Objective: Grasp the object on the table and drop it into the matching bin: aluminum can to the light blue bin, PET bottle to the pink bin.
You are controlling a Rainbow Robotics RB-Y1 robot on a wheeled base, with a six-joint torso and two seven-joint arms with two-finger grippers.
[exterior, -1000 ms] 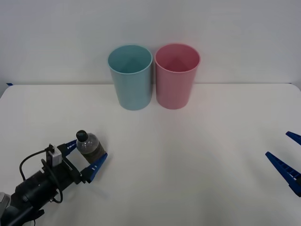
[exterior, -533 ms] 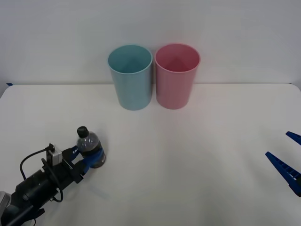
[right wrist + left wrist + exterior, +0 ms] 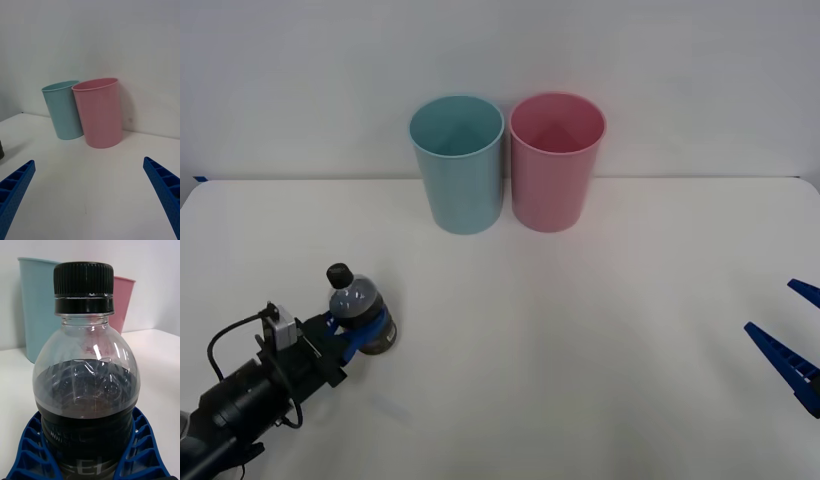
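Observation:
A small clear PET bottle (image 3: 357,308) with a black cap and a dark label band stands at the table's near left. My left gripper (image 3: 360,331) is shut on its lower body, and its blue fingers (image 3: 144,450) curve round the bottle (image 3: 86,390) in the left wrist view. The light blue bin (image 3: 458,163) and the pink bin (image 3: 555,160) stand upright side by side at the back centre, pink on the right. The right wrist view has the same pair, pink bin (image 3: 99,112) beside light blue bin (image 3: 63,109). My right gripper (image 3: 792,345) is open and holds nothing at the table's right edge.
The white table (image 3: 580,330) runs wide between the bottle and the bins, with a plain white wall behind. A small blue mark (image 3: 198,178) sits at the table's far left corner.
My left gripper closed its fingers round the bottle, then shifted with it slightly left and toward me. The right arm stayed still.

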